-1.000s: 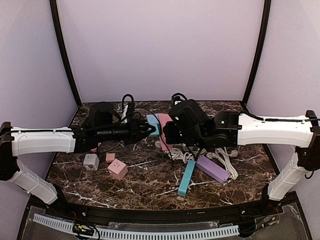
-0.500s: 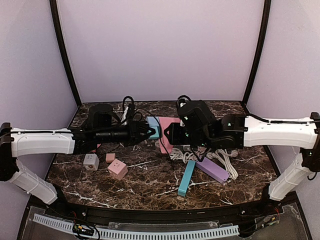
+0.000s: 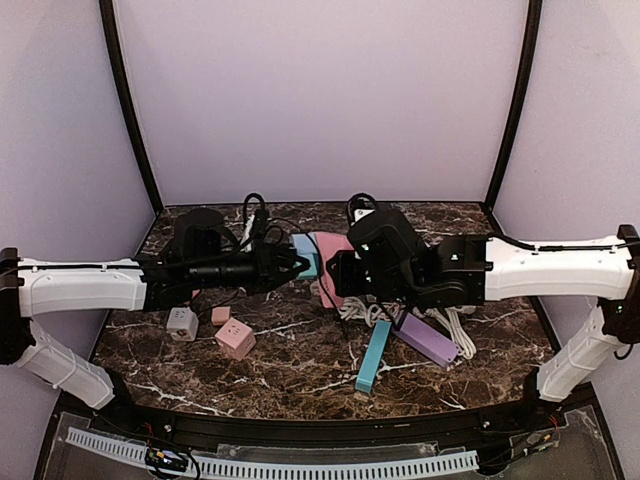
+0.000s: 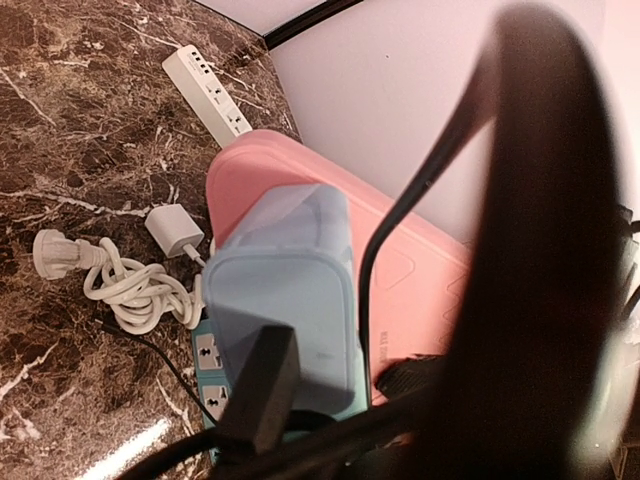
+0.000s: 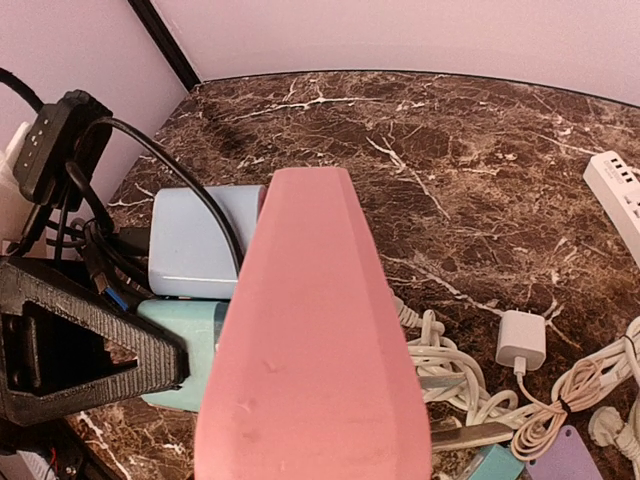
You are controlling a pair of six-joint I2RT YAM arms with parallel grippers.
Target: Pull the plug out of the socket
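Bright even light, blurred near foreground

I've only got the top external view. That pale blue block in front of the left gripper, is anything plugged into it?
Observer: Left wrist view shows what looks like a black plug on the pale blue block's near face.
Operator: What's under it?
Observer: A teal power strip, sockets showing, lies beneath it.
Operator: Where does the cable go?
Observer: Right wrist view: a black cable crosses the block's top and vanishes behind the pink block.
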